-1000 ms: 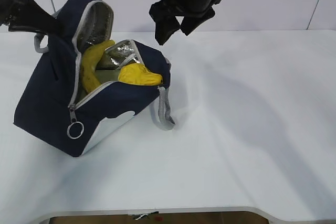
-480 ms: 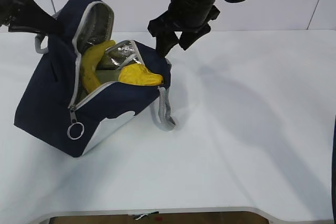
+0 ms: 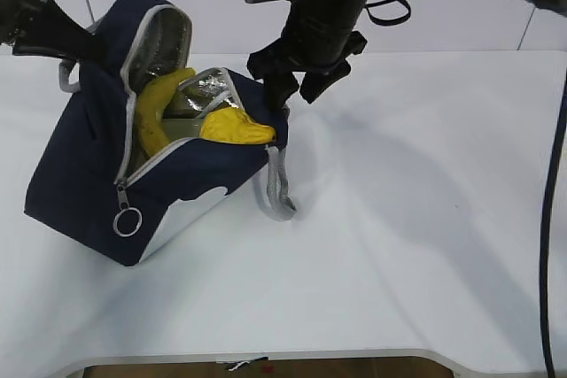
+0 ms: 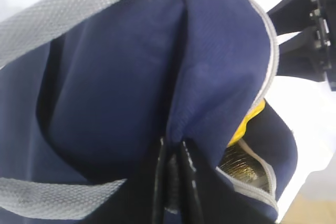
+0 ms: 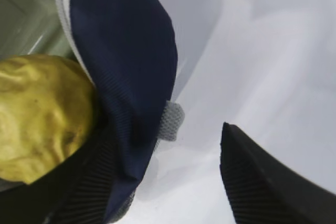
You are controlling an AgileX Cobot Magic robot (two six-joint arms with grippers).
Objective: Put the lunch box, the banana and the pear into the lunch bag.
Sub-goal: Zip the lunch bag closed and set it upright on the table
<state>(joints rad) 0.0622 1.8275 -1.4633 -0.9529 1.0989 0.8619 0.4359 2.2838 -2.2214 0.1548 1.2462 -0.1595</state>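
On the left half of the white table (image 3: 416, 245) in the exterior view, the lunch bag (image 3: 89, 174) is seen tilted, its zipper open and its foil lining exposed, with the ring pull (image 3: 127, 220) hanging on the near face. The banana (image 3: 158, 112) is stood inside against the left of the opening, and the pear (image 3: 236, 127) is lodged at the right of the opening, resting on the rim. A pale green patch beside the pear may be the lunch box (image 3: 182, 128), though this cannot be told for sure. The bag's far left top is held up by the left gripper (image 3: 86, 42), whose tips are hidden behind the fabric. The right gripper (image 3: 294, 86) is poised just above the bag's far right corner, its fingers spread apart, one at the bag's edge. From the left wrist view, the navy fabric (image 4: 131, 77) is shown pinched between the closed black fingers (image 4: 163, 182) of the left claw, with a grey webbing handle (image 4: 79, 3) crossing above and a sliver of yellow fruit visible at the right. From the right wrist view, the right claw's fingers (image 5: 262, 182) are seen parted, with the bag's navy edge lying between them; the pear is seen just left of that edge, inside the bag.
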